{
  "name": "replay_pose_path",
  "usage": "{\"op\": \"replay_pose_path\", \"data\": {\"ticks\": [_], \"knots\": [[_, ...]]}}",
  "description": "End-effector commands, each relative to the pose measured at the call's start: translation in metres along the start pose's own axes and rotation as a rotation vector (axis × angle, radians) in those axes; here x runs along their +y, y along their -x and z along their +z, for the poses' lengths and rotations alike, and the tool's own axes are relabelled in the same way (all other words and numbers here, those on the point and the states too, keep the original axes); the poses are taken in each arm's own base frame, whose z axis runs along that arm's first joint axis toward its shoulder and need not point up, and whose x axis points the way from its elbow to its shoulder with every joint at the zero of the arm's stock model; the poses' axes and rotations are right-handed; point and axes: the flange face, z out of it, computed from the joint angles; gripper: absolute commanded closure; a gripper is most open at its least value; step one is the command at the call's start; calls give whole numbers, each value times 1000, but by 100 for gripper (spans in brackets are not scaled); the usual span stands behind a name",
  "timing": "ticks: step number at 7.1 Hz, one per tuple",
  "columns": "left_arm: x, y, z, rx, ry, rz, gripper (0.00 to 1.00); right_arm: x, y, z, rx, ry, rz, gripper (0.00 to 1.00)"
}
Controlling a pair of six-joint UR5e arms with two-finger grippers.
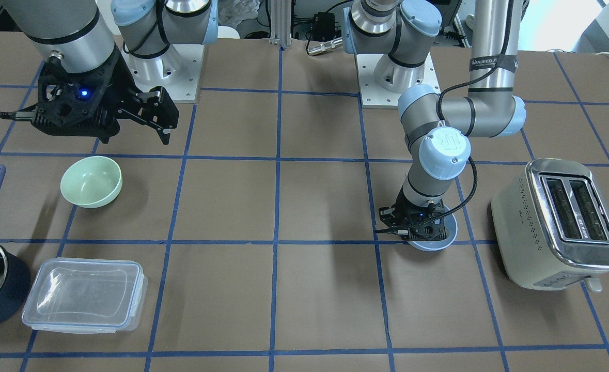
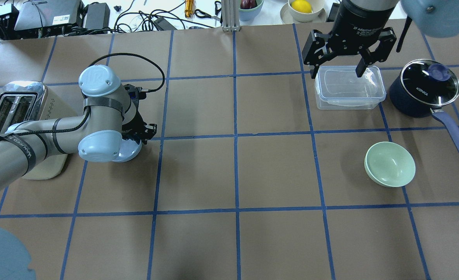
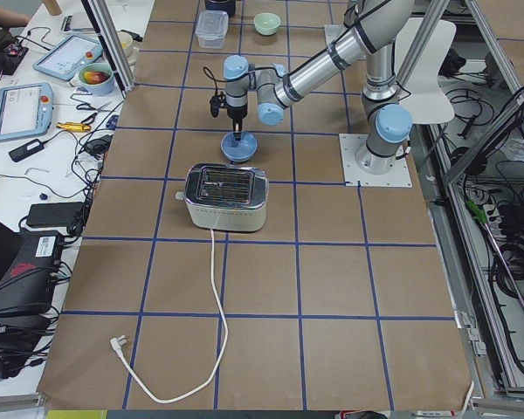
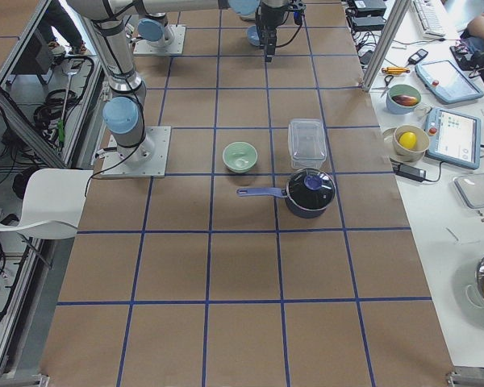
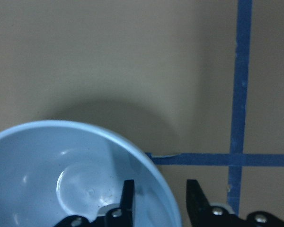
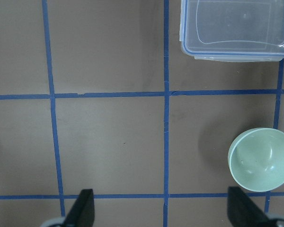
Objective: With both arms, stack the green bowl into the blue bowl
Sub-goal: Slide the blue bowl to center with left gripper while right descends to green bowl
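Note:
The pale green bowl (image 1: 91,182) stands upright and empty on the table's right half, also in the overhead view (image 2: 389,164) and the right wrist view (image 6: 261,159). My right gripper (image 2: 336,73) is open and empty, held high over bare table, away from the green bowl. The pale blue bowl (image 2: 131,151) sits on the left half beside the toaster. My left gripper (image 5: 158,201) is down at the blue bowl (image 5: 61,175), one finger inside the rim and one outside, with a gap between them. The arm hides most of this bowl in the front view (image 1: 446,238).
A cream toaster (image 1: 557,222) stands just outside the blue bowl. A lidded clear plastic container (image 2: 348,87) and a dark navy saucepan (image 2: 424,87) with a glass lid stand beyond the green bowl, the pan handle pointing toward it. Blue tape lines grid the brown table.

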Motion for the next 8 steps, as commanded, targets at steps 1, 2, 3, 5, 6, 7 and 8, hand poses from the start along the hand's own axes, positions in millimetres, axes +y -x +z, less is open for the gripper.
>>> {"op": "replay_pose_path", "data": {"ticks": [1,2,3,5,6,7,8], "knots": [[12,-51,-13,8,-3,-70,96,0,0,0,-1,1,0,0],[7,-101,-22,30,-30,-108,96,-2,-2,2,-1,4,3,0],[9,-157,-29,93,-40,-196,96,-3,-4,3,-1,8,6,0],[3,-260,-60,96,-31,-203,96,-6,-22,6,10,29,22,0],[-9,-278,-54,97,-27,-236,96,-11,-49,7,7,38,-7,0],[-4,-292,-40,91,-13,-256,95,-7,-74,21,-3,101,-78,0],[0,-308,-33,113,-34,-278,96,-7,-111,44,7,146,-90,0]]}}
